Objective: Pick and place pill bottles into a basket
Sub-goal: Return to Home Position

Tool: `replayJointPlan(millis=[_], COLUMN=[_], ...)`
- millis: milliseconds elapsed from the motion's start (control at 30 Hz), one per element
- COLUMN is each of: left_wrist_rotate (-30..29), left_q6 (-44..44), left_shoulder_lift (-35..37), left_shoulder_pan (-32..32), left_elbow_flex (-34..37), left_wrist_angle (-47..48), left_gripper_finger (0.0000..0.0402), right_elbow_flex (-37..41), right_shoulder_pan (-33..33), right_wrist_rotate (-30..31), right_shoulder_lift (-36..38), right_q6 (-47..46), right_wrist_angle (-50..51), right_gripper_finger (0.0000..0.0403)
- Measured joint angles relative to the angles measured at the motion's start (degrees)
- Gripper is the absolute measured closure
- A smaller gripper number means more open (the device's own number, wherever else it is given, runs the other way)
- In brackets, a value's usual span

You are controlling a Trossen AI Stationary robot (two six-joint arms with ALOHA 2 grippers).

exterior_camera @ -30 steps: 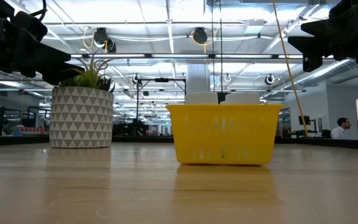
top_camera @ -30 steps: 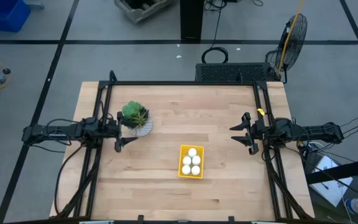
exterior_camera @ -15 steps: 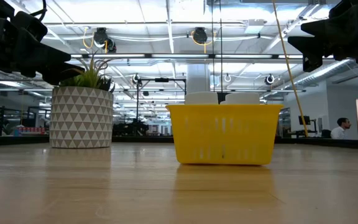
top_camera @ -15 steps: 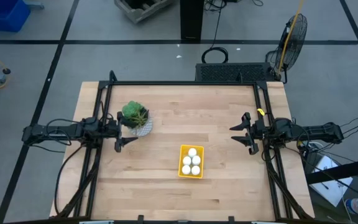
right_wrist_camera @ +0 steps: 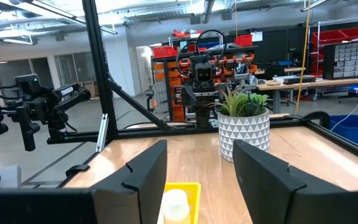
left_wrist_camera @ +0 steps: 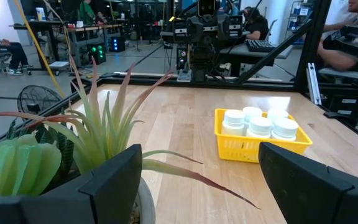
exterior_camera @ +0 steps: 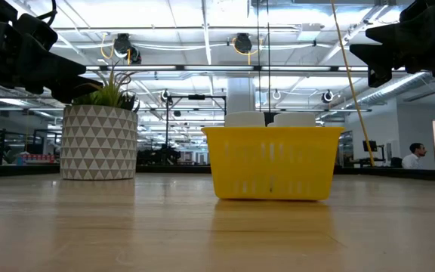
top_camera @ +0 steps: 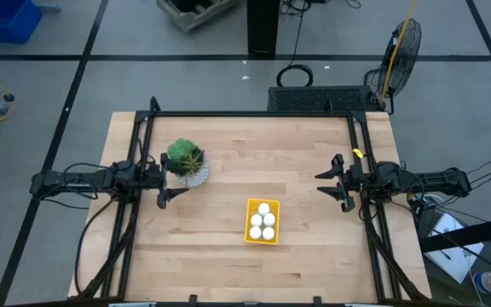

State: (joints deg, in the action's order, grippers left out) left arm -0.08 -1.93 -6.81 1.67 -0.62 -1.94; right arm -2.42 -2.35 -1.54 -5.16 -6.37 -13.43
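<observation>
Yellow plastic marks the basket (top_camera: 248,223), which sits on the pale wooden tabletop (top_camera: 254,145) a little below and right of centre in the high view. We count five bottles (top_camera: 257,220) standing inside it, white caps up and packed close together. In the low view two of them show above its rim.

The left arm lies stretched out level over the left edge of the tabletop. The left tool (top_camera: 163,181) is at the middle left of the frame, just beside the plant (top_camera: 186,162). Its fingers (left_wrist_camera: 110,180) are spread wide and grip nothing.

The right arm mirrors this pose over the right edge, also level and pointing inward. The right tool (top_camera: 331,182) is at the middle right, likewise released and empty. Both tools hang above the wood, well apart from the basket, which lies between them and lower in the frame.
</observation>
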Motion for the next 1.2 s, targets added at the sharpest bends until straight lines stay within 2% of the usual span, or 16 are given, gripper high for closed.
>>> replayJointPlan(millis=[900, 1200], left_wrist_rotate=[-0.04, -0.02], left_q6=[-0.01, -0.02], left_shoulder_lift=[0.0, 0.0], left_shoulder_pan=[0.01, 0.0], left_elbow_flex=[0.0, 0.02], left_wrist_angle=[0.03, 0.01], left_gripper_finger=[0.0085, 0.0074], right_elbow_flex=[-0.04, -0.04], right_shoulder_pan=[0.0, 0.0], right_wrist_rotate=[-0.02, -0.01], right_shoulder_lift=[-0.01, -0.01], right_q6=[0.0, 0.0], right_wrist_angle=[0.0, 0.0], right_gripper_finger=[0.0226, 0.0229])
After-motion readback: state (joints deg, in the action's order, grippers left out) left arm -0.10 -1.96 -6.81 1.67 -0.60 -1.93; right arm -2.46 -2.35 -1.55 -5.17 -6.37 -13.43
